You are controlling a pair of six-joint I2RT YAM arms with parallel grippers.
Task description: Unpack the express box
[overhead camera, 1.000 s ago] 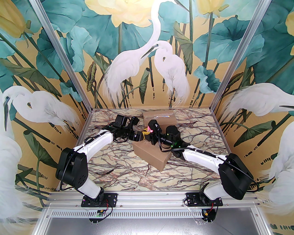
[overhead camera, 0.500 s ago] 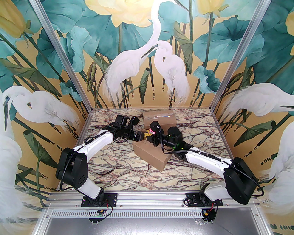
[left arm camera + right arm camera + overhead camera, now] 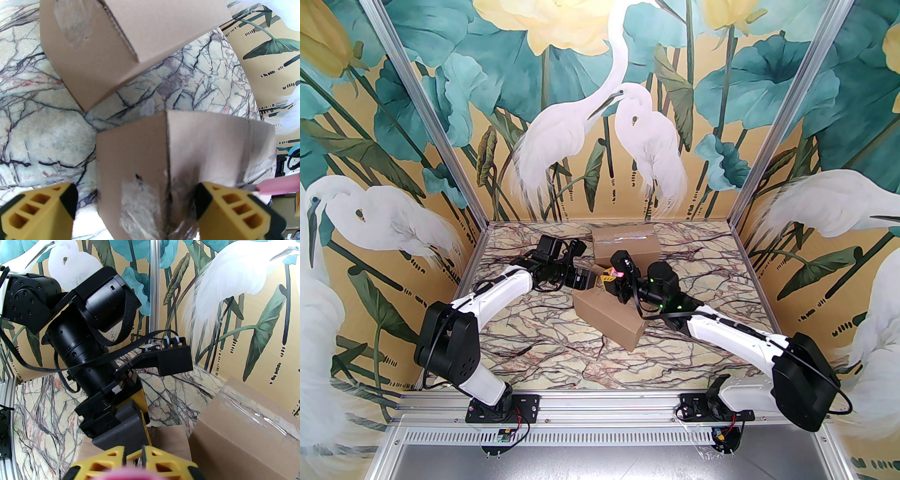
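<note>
A closed brown express box (image 3: pixel 609 318) lies slanted at mid-table, clear tape (image 3: pixel 138 211) across its far end. My left gripper (image 3: pixel 134 196) is open, its yellow fingers (image 3: pixel 234 208) straddling that far end; the left finger stands apart from the cardboard. My right gripper (image 3: pixel 615 276) hovers over the same end, shut on a pink cutter (image 3: pixel 279 186) whose tip reaches the box's top edge. In the right wrist view the pink cutter (image 3: pixel 131 475) is a blur below the closed yellow fingers (image 3: pixel 161 460).
A second taped cardboard box (image 3: pixel 626 244) sits just behind, close to both grippers, and appears as a box (image 3: pixel 105 46) in the left wrist view. The left arm's wrist (image 3: pixel 93 352) is to the left of the right gripper. Patterned walls enclose the marble table (image 3: pixel 534 342).
My right arm has drawn back to the right and toward the near side, carrying the pink cutter along the box's far end. The left gripper has shifted slightly right.
</note>
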